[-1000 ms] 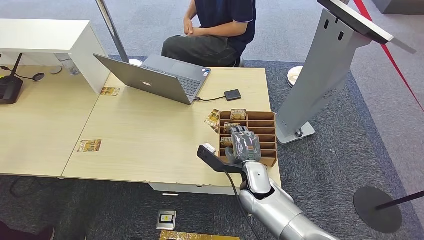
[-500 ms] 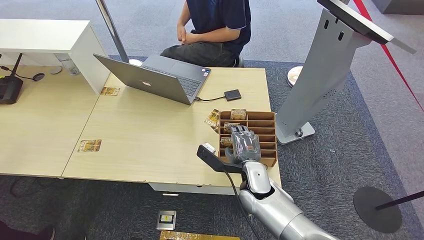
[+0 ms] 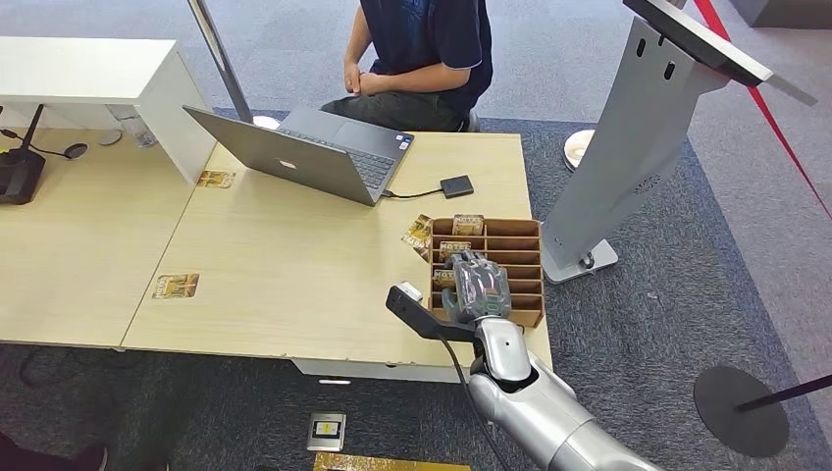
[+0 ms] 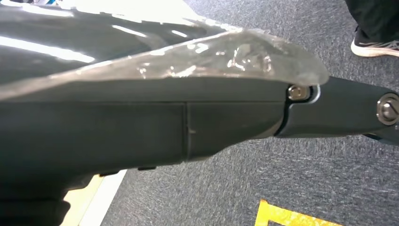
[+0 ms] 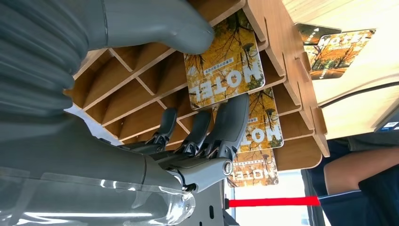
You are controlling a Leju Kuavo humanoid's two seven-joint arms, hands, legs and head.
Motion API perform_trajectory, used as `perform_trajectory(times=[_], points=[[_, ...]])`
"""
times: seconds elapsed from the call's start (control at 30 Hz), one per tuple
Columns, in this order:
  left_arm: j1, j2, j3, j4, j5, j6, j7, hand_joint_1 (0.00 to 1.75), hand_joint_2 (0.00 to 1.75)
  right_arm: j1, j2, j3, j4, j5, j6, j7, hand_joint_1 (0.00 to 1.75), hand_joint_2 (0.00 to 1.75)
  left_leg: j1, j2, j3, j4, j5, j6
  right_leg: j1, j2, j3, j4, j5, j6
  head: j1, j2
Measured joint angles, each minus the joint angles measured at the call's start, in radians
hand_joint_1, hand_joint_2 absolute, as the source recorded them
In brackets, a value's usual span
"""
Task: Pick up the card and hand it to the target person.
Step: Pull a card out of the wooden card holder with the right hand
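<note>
Low and right of centre in the head view, the right hand (image 3: 481, 287) reaches into the wooden rack (image 3: 526, 257), thumb and fingers (image 5: 230, 127) pinching a hotel card (image 5: 225, 70) in its slot. More cards sit behind. A laptop (image 3: 304, 152) and a seated person (image 3: 422, 54) lie beyond, upper centre.

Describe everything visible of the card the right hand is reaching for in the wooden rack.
The card is a flat rectangle with rounded corners, printed with yellow autumn trees and the word HOTEL in white. It stands tilted in a slot of the brown wooden rack, at the table's right edge, ahead of two similar cards in further slots. The right hand brackets it: the thumb lies at one edge, the dark fingers at the opposite edge. A firm grip cannot be confirmed.
</note>
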Motion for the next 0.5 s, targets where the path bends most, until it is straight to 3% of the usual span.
perform_trajectory(times=[0.27,0.5], points=[[0.000,0.000,0.000,0.000,-0.002,0.000,0.000,0.00,0.00,0.001,0.000,0.000,0.000,-0.003,0.001,0.001,0.66,1.75,0.000,0.000,0.000,0.000,0.000,0.000,0.000,0.000,0.000,0.000,0.000,0.000,0.000,0.000],[0.000,0.001,0.000,0.000,-0.002,0.000,0.000,0.00,0.00,0.001,0.000,0.000,-0.001,-0.003,0.000,0.002,0.74,1.75,0.000,0.000,0.000,0.000,0.000,0.000,0.000,0.000,0.000,0.000,0.000,0.000,0.000,0.000]])
